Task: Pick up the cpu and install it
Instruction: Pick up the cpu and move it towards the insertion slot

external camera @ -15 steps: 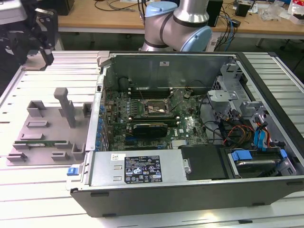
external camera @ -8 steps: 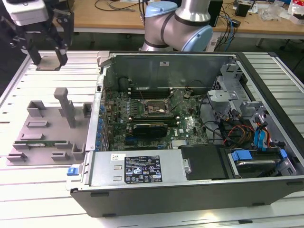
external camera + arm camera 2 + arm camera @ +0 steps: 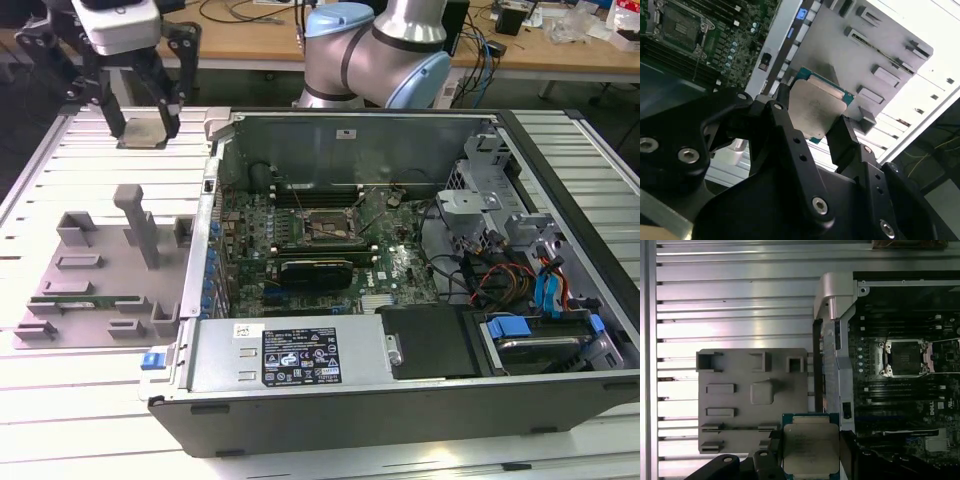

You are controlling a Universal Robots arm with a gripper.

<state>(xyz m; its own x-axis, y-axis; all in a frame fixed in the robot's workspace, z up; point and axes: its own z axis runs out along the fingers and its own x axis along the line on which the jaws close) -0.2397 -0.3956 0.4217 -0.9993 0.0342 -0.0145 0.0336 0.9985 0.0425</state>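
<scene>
The gripper (image 3: 141, 125) hung in the air outside the open computer case (image 3: 400, 400), off the wall on the exterior view's left and close to that wall's far corner. Its two black fingers (image 3: 113, 118) were closed narrowly on the cpu (image 3: 142, 133), one pressing each opposite edge, so the chip was clamped between them and lifted clear of the slatted table (image 3: 60, 400). In both wrist views the cpu (image 3: 810, 450) lay flat between the fingers, its silvery-grey top plate facing the cameras and a thin green rim showing around it. A grey fixture tray (image 3: 100, 290) sat on the table just beside the same case wall, nearer than the gripper, and a thin green memory stick (image 3: 75, 297) lay in one of its slots. Inside the case, on the green motherboard (image 3: 400, 265), the cpu socket (image 3: 330, 228) showed a dark square bed within a metal frame, well apart from the held chip.
</scene>
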